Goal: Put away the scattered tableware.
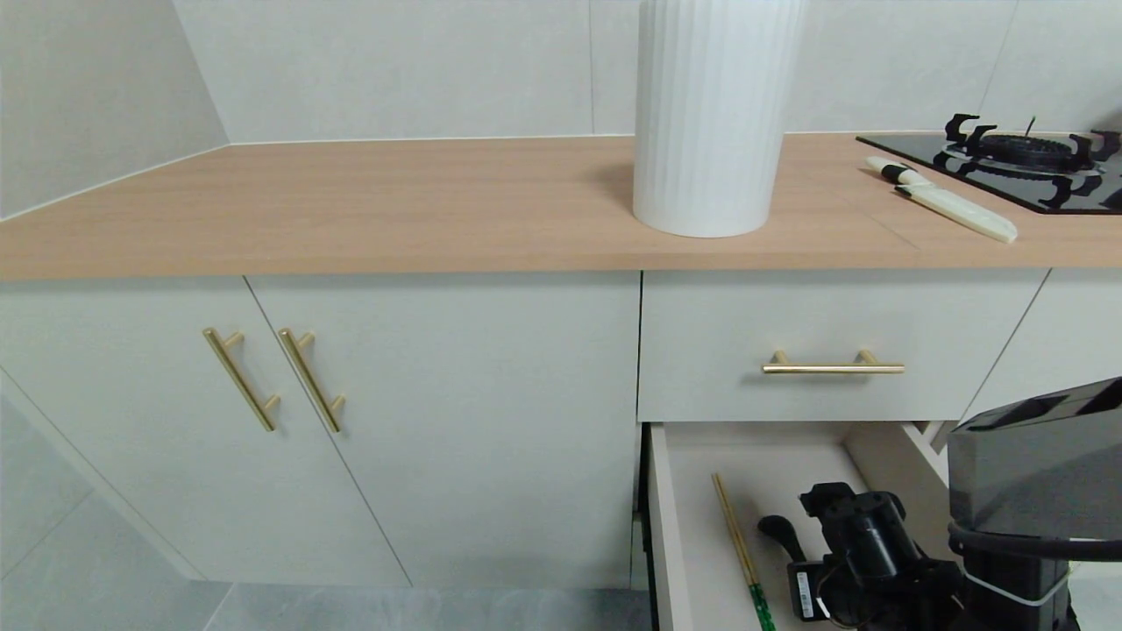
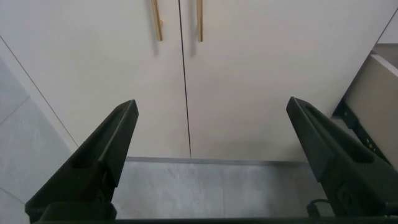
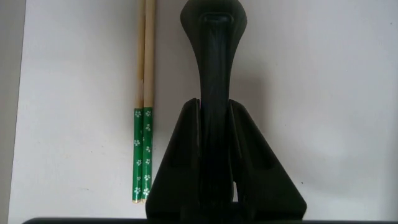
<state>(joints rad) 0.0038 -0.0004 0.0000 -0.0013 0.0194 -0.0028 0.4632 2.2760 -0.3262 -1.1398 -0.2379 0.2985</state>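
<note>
The lower drawer (image 1: 664,526) stands pulled out, and a pair of wooden chopsticks (image 1: 741,548) with green flowered ends lies inside it. My right gripper (image 1: 799,563) is inside the drawer beside them, opening to let go of a black spoon (image 1: 778,531). In the right wrist view the spoon (image 3: 213,37) sticks out past the fingers of my right gripper (image 3: 213,107), with the chopsticks (image 3: 144,93) alongside. A cream-coloured knife (image 1: 951,210) lies on the counter near the stove. My left gripper (image 2: 211,109) hangs open with nothing in it, in front of the cabinet doors.
A tall white ribbed cylinder (image 1: 710,114) stands on the wooden counter (image 1: 351,202). A black gas stove (image 1: 1026,162) is at the far right. The upper drawer with a gold handle (image 1: 833,367) is shut, directly above the pulled-out one. Two shut cabinet doors (image 1: 289,386) are on the left.
</note>
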